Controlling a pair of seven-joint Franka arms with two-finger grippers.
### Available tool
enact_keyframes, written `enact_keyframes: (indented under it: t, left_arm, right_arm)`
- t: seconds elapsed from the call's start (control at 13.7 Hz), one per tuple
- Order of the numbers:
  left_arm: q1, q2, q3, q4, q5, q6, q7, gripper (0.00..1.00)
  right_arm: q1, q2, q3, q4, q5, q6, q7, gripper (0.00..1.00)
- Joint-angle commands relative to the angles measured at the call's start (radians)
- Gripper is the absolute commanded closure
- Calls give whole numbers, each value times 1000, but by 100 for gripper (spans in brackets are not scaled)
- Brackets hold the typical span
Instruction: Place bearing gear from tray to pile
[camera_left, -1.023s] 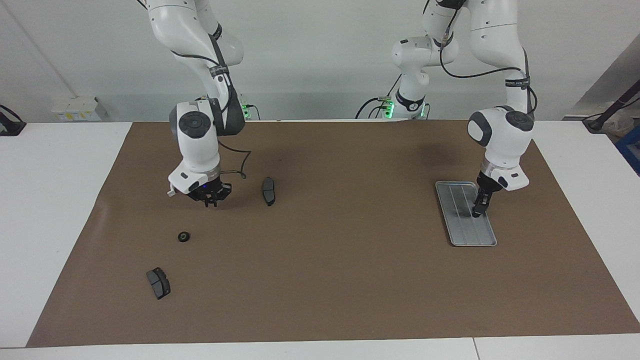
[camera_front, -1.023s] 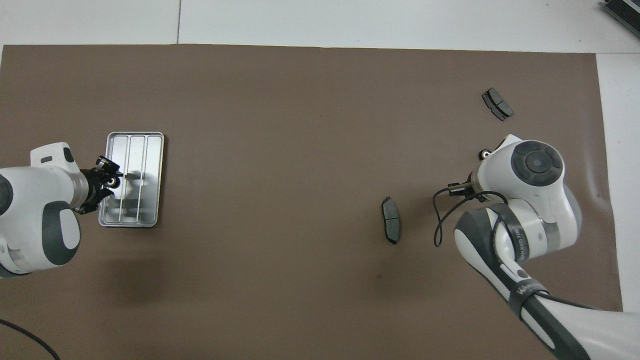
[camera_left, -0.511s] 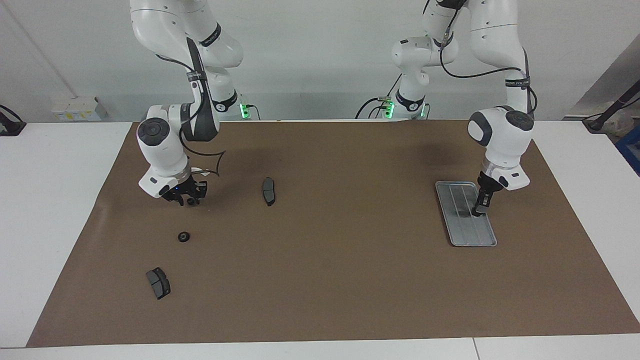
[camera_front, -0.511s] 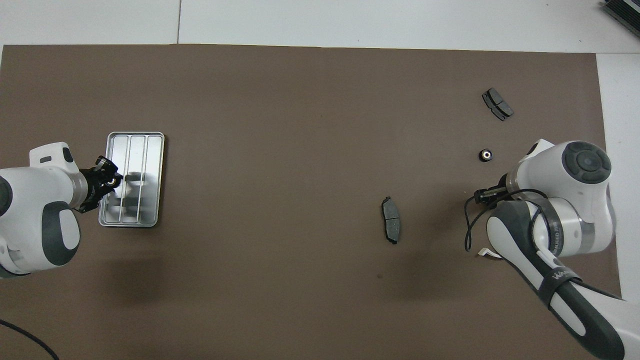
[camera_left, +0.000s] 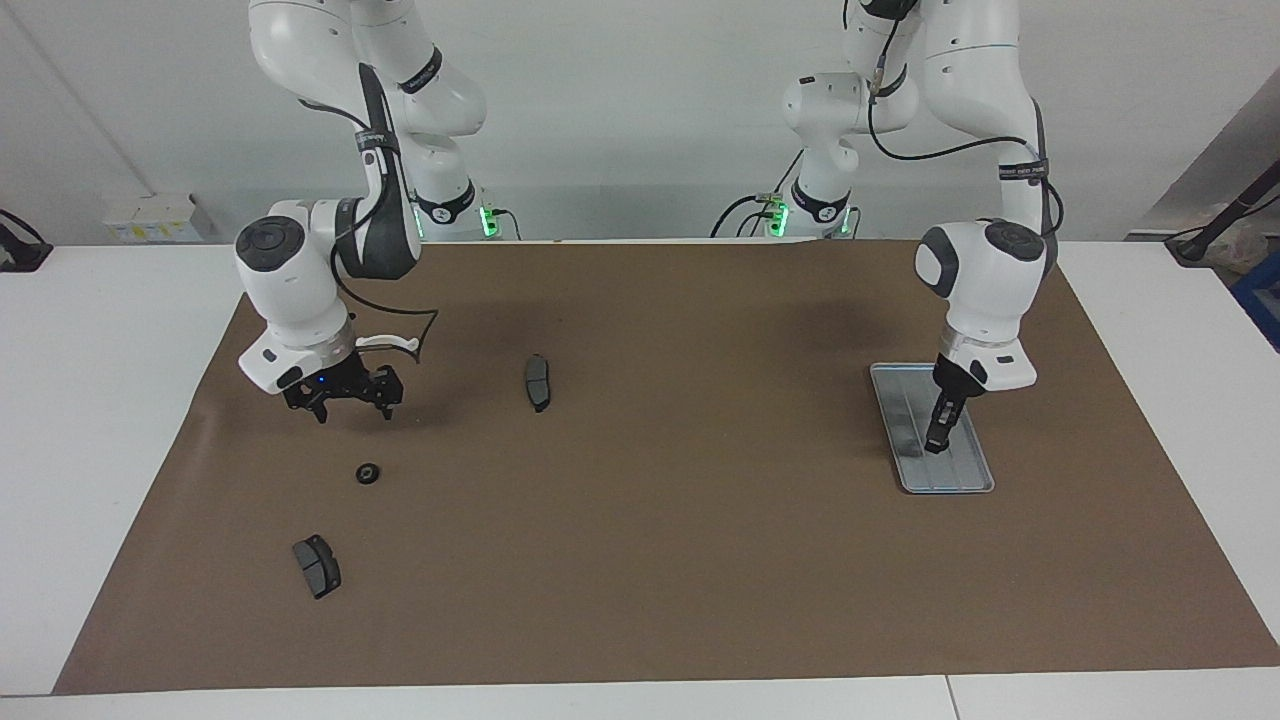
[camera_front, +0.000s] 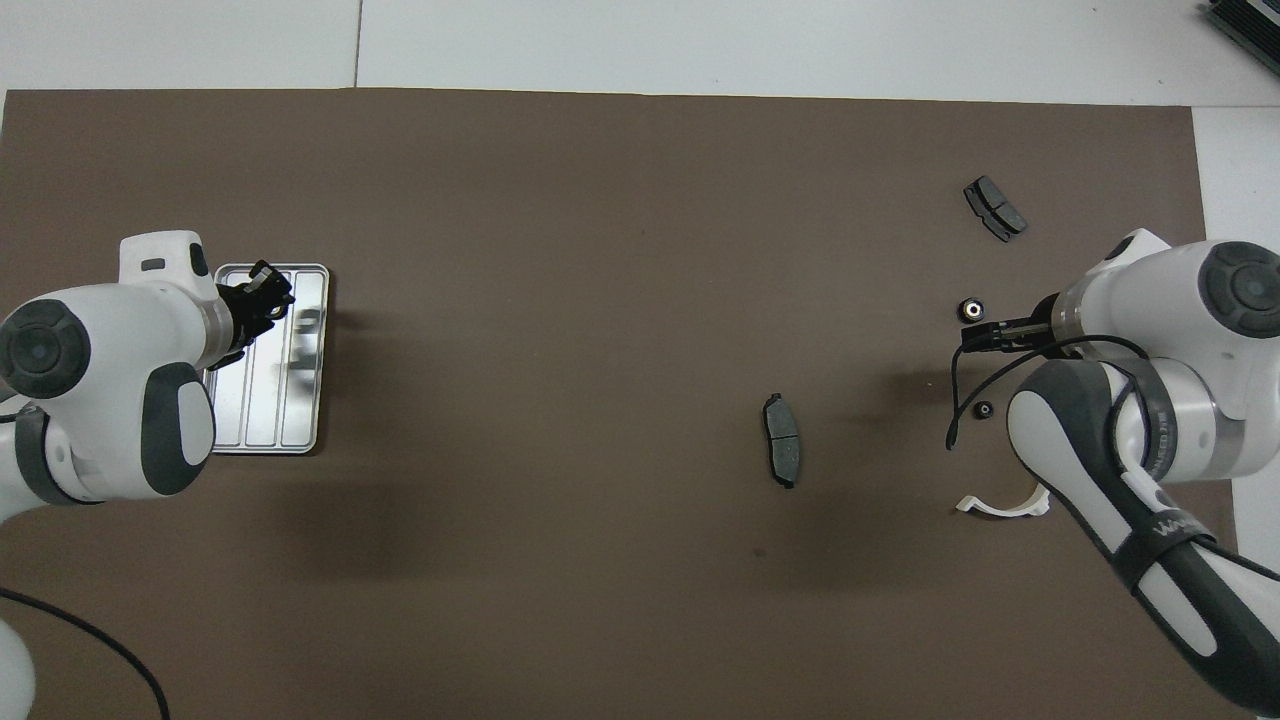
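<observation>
Now you have the left gripper (camera_left: 938, 440) over the tray (camera_left: 958, 478), grip unclear, and the right gripper (camera_left: 345, 402) spread wide, empty, above the gear (camera_left: 368, 473).

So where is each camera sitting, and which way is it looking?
Facing view: high up across the table, looking back at the robots; both arms show nearly whole, the open right gripper over the brown mat, the left gripper over the tray.
Overhead view: high above the robots' end, looking forward and steeply down; the arms' front parts come in from the sides.
Both views share the tray, the bearing gear, the dark pad and both grippers, turned half round.
</observation>
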Motion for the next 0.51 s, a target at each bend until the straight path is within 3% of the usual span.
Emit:
enact_keyframes:
  t: [0.0,0.22,0.44]
  left_arm:
    - [-128,15,15,47,5,-22,-7,91]
    - [-294,9,15,44,5,-51,-9,91]
    - [-440,0,14,40,5,-71,-4,91]
  right_arm:
    - [0,8,14,145,31,-127,36,0]
    - [52,0,17,360,31,-352,92,0]
    - [124,-69,17,387,31,-412,220,0]
